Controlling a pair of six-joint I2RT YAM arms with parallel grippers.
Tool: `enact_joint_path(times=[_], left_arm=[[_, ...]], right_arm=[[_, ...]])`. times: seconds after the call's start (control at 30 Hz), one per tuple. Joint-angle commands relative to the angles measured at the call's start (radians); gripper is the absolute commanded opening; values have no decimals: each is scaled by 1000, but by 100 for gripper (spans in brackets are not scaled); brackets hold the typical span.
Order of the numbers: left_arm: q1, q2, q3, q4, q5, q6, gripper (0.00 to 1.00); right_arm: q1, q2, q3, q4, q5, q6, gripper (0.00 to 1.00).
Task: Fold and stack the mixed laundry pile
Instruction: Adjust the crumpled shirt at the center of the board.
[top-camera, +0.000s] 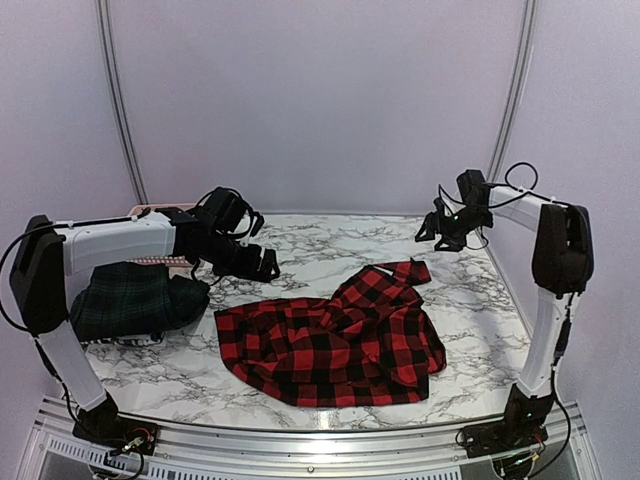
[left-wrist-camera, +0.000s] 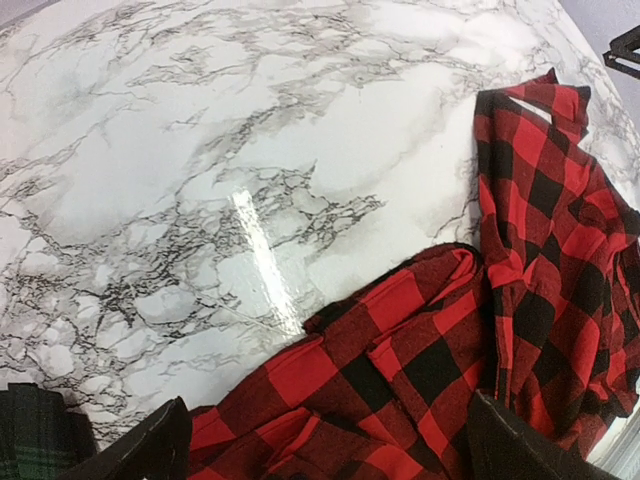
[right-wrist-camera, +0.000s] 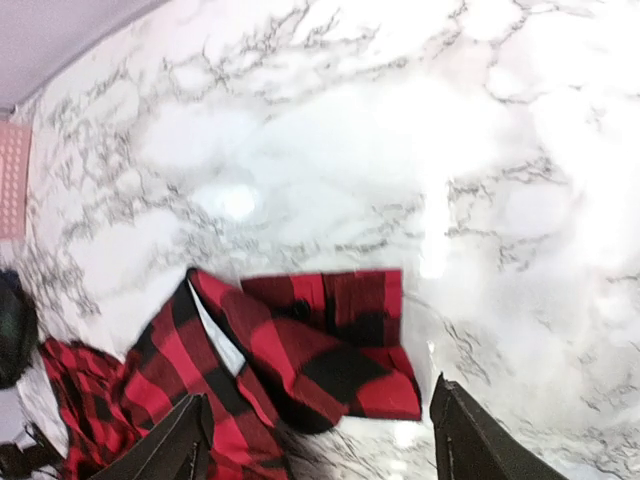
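I see the red-and-black checked shirt (top-camera: 330, 345) spread but rumpled in the middle of the bench (top-camera: 300, 240), with one end reaching toward the far right. No fold shows in it. My left tool (top-camera: 268, 268) hangs over the bench just beyond the shirt's left part, jaws wide and empty. My right tool (top-camera: 428, 230) hovers above that far end, jaws apart, gripping nothing. The dark green plaid garment (top-camera: 130, 298) sits folded at the left, on top of a stack. I judge the job well under way, with folded laundry already stacked.

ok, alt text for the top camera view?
A red-and-black checked shirt lies crumpled on a marble table, with the left gripper and right gripper open beyond its far edge, holding nothing. A dark green plaid garment sits at the left.
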Motion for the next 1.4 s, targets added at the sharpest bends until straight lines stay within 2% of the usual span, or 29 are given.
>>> enact_joint_path(times=[0.0,0.1,0.23,0.37,0.47,0.5,0.57,0.73,0.77,0.87,1.07,1.23,1.3,1.33,1.37], left_arm=[[51,-27,9,-34,16,20,99],[68,-41,-15,-34,18,14,99],[69,-45,-35,-34,10,9,99],[74,-2,-27,-42,10,23,99],[77,46,-24,-67,20,33,99],[77,60,-23,-75,20,36,99],[77,82,-27,-94,25,42,99],[77,128,-59,-126,67,69,97],[77,136,-68,-131,76,75,96],[77,156,-98,-131,83,81,93],[77,239,-84,-143,85,94,62],[77,230,-75,-152,57,89,19],[77,217,-64,-151,45,87,5],[77,209,-60,-152,38,86,0],[77,200,-56,-151,30,87,0]], right_arm=[[42,100,121,-67,-42,-1,63],[73,78,92,-107,-44,-31,64],[98,9,-82,-85,-65,-45,78],[140,4,-178,-73,-93,-75,78],[163,23,-207,-66,-104,-84,75],[168,28,-210,-64,-108,-85,71],[174,32,-216,-52,-127,-83,56],[174,8,-169,-50,-125,-85,4],[173,3,-150,-54,-111,-87,0],[173,-1,-68,-75,-77,-102,0],[155,-27,107,-133,25,-125,0],[88,-73,208,-153,46,-124,0],[63,-93,229,-145,20,-120,0],[54,-101,235,-145,14,-120,0],[49,-110,234,-150,13,-121,0]])
